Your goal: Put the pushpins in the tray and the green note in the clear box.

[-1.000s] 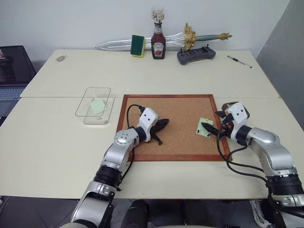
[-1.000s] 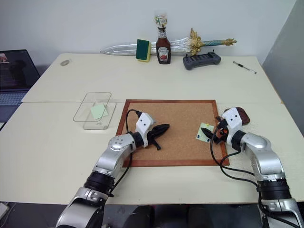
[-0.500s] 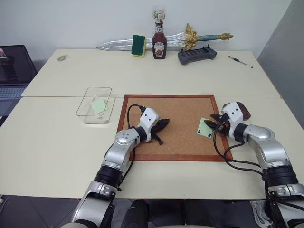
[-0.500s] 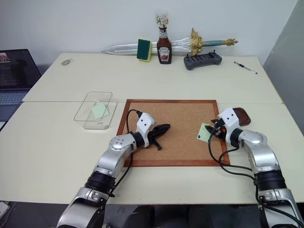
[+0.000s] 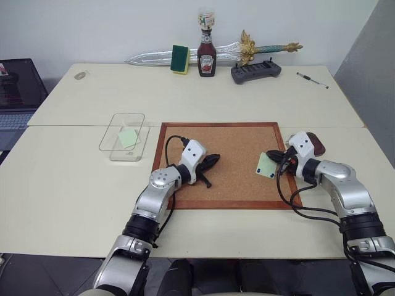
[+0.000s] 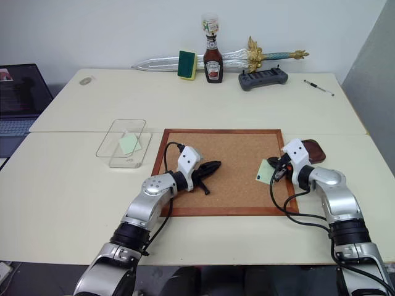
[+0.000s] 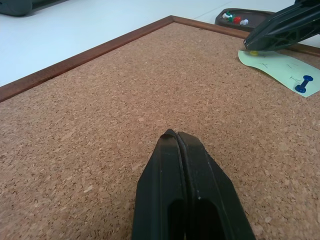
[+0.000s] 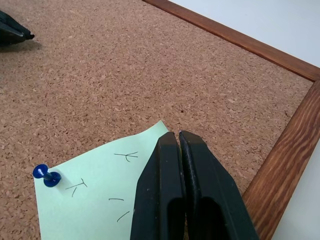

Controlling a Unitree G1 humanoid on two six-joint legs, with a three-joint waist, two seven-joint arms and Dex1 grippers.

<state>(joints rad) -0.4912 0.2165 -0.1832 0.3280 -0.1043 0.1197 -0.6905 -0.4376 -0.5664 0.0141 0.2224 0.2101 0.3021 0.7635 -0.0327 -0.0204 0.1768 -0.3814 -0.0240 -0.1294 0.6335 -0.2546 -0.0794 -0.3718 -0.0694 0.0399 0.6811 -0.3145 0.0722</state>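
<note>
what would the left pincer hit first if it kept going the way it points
Probably the right pincer, shut at the yellow pushpin on the green note. Before that, bare cork board. Depth is uncertain; it may graze the cork first.

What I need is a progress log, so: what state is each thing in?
left gripper: fingers shut, empty, over the cork board.
right gripper: fingers shut at the note's corner, by the yellow pushpin.
green note: pinned to the board by the blue pushpin.
tray: holds several pushpins.
clear box: open, second green note inside.
ketchup bottle: upright.
</note>
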